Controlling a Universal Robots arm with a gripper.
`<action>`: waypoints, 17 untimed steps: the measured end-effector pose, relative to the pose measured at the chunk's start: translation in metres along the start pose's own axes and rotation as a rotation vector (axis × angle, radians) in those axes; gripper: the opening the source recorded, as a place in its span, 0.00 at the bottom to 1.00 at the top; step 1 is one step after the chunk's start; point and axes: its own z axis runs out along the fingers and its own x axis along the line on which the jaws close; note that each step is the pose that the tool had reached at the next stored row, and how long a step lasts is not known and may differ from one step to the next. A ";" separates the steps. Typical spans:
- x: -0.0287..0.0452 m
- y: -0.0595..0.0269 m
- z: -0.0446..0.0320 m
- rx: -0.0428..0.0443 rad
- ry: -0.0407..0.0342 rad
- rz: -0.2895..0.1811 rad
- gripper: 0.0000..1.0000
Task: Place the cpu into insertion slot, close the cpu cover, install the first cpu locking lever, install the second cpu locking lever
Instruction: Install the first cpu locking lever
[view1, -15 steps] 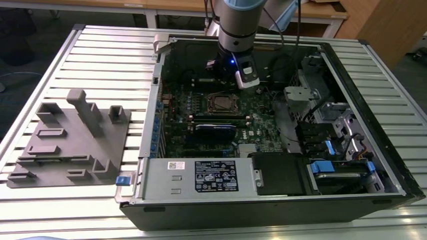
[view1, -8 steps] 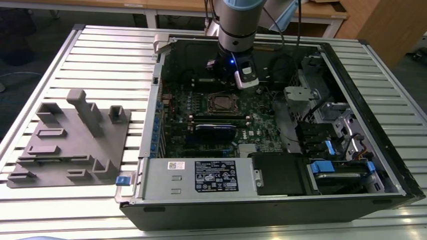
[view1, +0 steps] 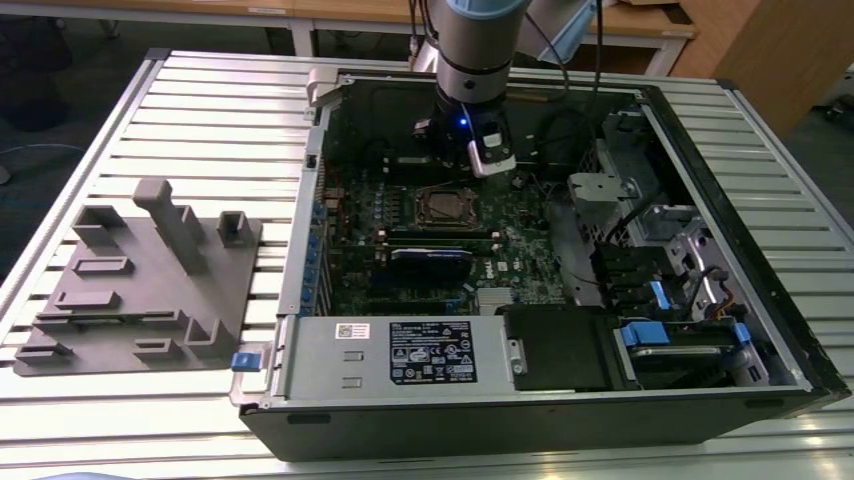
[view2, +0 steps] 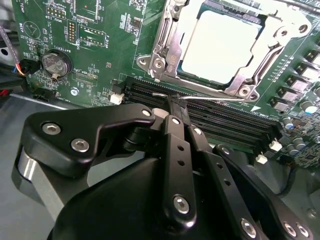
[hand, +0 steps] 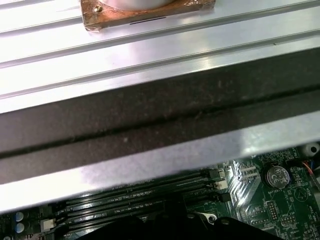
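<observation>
**A:** Silver-topped cpu (view2: 225, 45): seated yet?

**B:** Sitting in the insertion slot (view2: 186, 76), centre of the exterior view, under the lowered cpu cover (view2: 167, 35).

**A:** And the levers?

**B:** Can't call either latched. Working with clenched jaws, gripper (view2: 172, 102) tipped against the wire locking lever (view2: 220, 98).

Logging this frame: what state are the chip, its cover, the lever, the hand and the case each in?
cpu: seated, top face exposed through the cover's cut-out.
cpu cover: closed down over the cpu's edges.
locking lever: lying low along the cover's edge; latched or not, cannot tell.
hand: fingers together, tip at the locking lever.
computer case: lying on its side, open.
</observation>
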 end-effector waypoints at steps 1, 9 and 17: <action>0.0000 0.0000 0.0001 0.0005 -0.0007 0.003 0.11; 0.0001 -0.0001 0.0005 0.0089 -0.0035 0.006 0.11; 0.0001 -0.0004 0.0023 0.0145 -0.0054 0.006 0.11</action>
